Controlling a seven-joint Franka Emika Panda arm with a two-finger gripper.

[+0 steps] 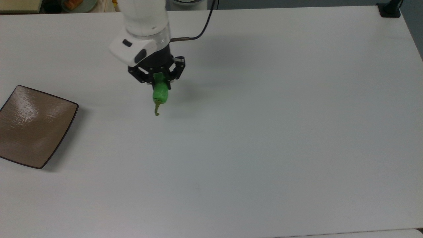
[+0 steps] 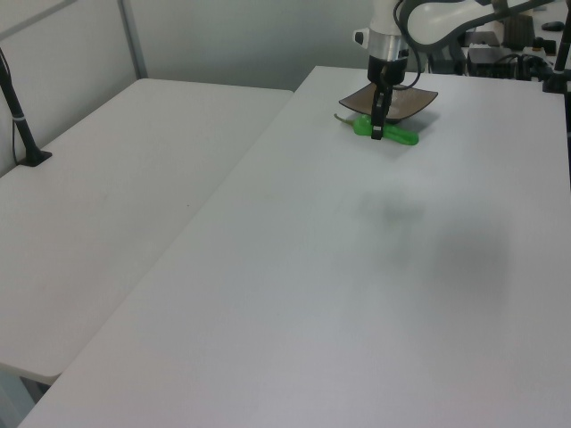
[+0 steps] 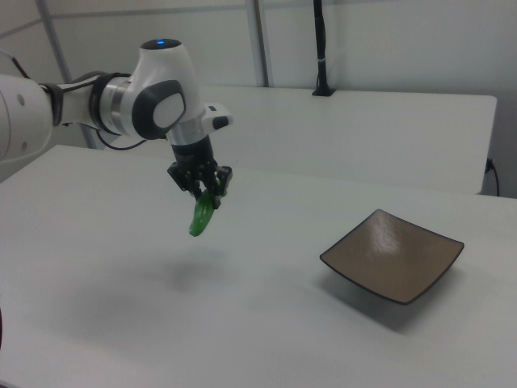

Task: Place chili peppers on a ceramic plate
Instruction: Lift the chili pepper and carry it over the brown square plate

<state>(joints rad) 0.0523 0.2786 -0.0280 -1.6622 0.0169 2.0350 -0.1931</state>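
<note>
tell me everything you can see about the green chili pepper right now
The green chili pepper is one bright, glossy, elongated pod with a thin, curved olive-brown stem. The gripper is shut on its body, and that is all that touches it. It hangs in the air above the white table, casting a soft shadow below. In the top view its stem end points toward the bottom of the frame. It is well to the right of the brown square plate in that view, not yet over it.

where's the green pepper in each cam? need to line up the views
Top view: the pepper hangs from the gripper, upper left of centre, stem toward the bottom.
Left view: pepper top centre, in front of the plate.
Right view: pepper left of centre, held above the table.
Shared landmark: the brown square plate.
</note>
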